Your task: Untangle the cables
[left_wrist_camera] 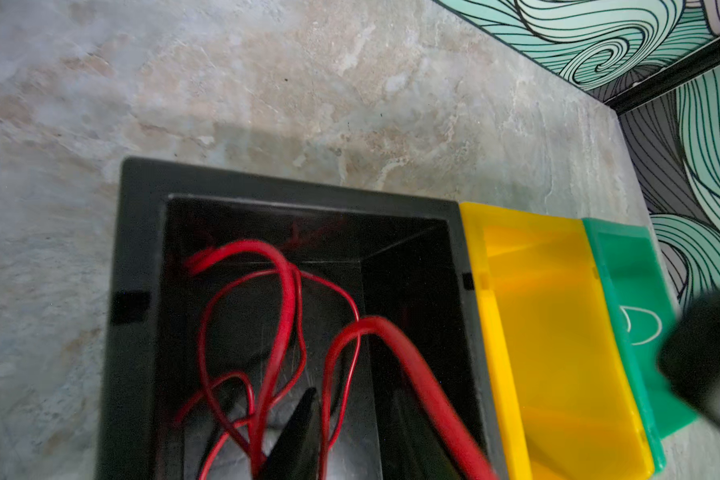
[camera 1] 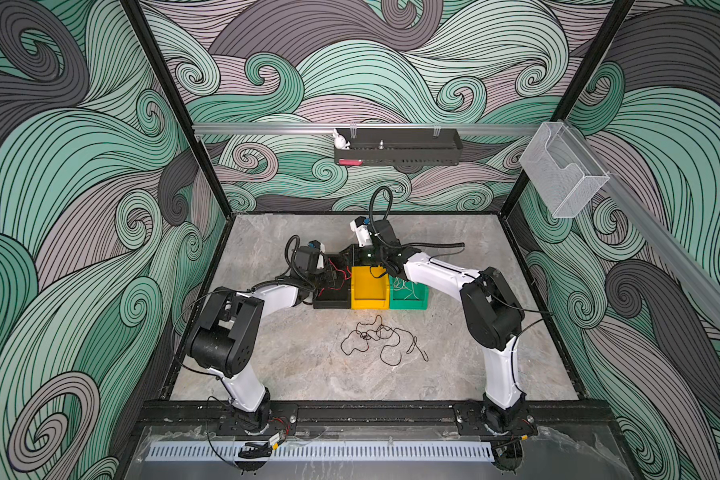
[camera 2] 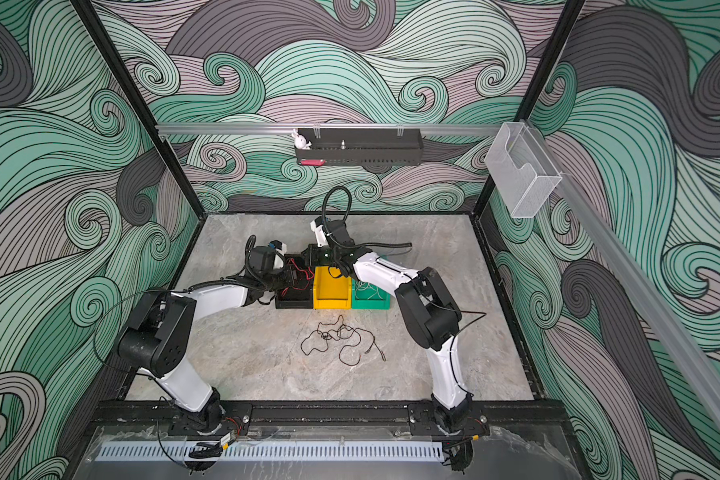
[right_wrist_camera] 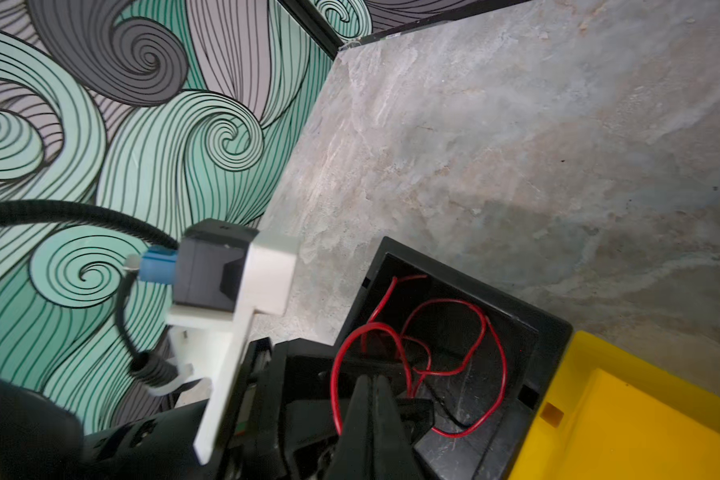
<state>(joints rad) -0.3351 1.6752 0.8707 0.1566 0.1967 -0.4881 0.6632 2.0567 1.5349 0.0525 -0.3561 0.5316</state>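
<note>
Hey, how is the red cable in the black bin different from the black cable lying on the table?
The red cable is bright red; the black cable is black. The red cable sits bunched inside the black bin; the black cable lies spread out on the table. The red cable arches up in raised loops; the black cable lies flat. Both are thin, floppy and looped over themselves.

We see the right gripper (right_wrist_camera: pixel 370 380), jaws closed, over the black bin (right_wrist_camera: pixel 474 289). Red cable (right_wrist_camera: pixel 368 326) loops lie inside it; the yellow bin (right_wrist_camera: pixel 641 415) touches its side.
</note>
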